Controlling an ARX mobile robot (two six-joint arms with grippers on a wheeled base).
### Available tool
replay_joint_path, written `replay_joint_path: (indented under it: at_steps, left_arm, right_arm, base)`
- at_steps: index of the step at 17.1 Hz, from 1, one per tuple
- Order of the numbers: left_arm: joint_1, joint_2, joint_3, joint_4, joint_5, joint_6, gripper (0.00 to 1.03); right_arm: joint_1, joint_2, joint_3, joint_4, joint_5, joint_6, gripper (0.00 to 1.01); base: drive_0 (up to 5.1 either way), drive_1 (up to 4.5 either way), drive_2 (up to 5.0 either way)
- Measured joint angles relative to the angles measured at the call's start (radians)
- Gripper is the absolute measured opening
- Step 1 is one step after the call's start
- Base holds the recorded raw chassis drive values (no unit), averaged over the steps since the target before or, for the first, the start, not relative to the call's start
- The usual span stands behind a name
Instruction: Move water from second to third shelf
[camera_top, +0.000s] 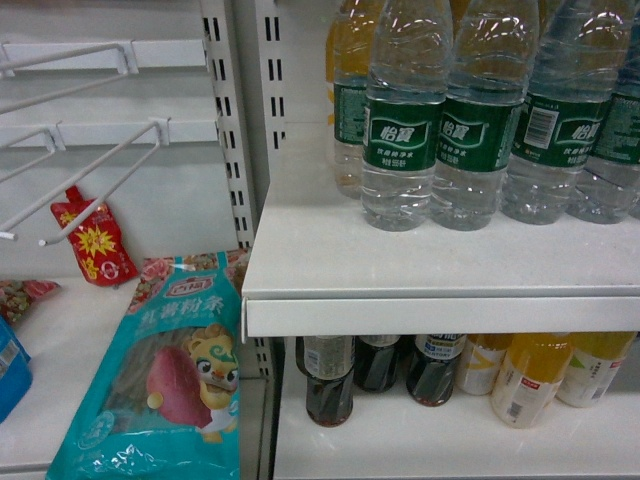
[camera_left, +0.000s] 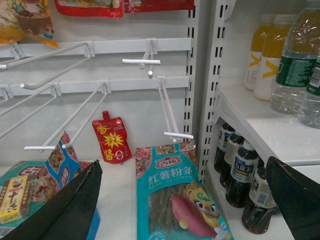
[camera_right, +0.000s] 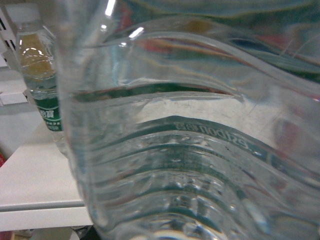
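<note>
On the white upper shelf (camera_top: 420, 262) at the right of the head view stands a row of clear, ribbed water bottles with dark green labels, among them the water (camera_top: 403, 110) nearest the front left, upright and touching its neighbour. Behind the row stand orange drink bottles (camera_top: 347, 60). Below, the lower shelf (camera_top: 440, 440) carries dark sauce bottles (camera_top: 330, 380) and yellow drink bottles (camera_top: 530, 375). To the left, a teal noodle packet (camera_top: 165, 370) lies on a separate surface beneath bare wire hooks (camera_top: 100, 170), with a red pouch (camera_top: 95, 240) leaning on the back panel.

The right wrist view is filled almost wholly by a ribbed water bottle (camera_right: 190, 150) pressed close to the lens, with a second labelled bottle (camera_right: 42, 90) beside it at the left. The right pincer itself is barely visible, but it grips the bottle. The left pincer (camera_left: 185, 200) hangs wide apart and empty, its dark fingers (camera_left: 70, 210) framing the noodle packet, well away from the water.

Judged from these views, the transfer is under way: the right arm has lifted the bottle off and holds it in front of the shelf, while carrying it on and setting it down on the other shelf remain.
</note>
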Motion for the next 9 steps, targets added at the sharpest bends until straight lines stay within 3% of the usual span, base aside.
replay_joint_path:
  at_steps: [6, 9]
  left_arm:
    - [0.000, 0.000, 0.000, 0.000, 0.000, 0.000, 0.98]
    - [0.000, 0.000, 0.000, 0.000, 0.000, 0.000, 0.98]
  right_arm:
    - [-0.008, 0.347, 0.167, 0.089, -0.069, -0.003, 0.41]
    - [-0.026, 0.467, 0.266, 0.071, -0.089, 0.035, 0.41]
  base:
    - [0.0, 0.00, 0.0]
    - [0.0, 0.00, 0.0]
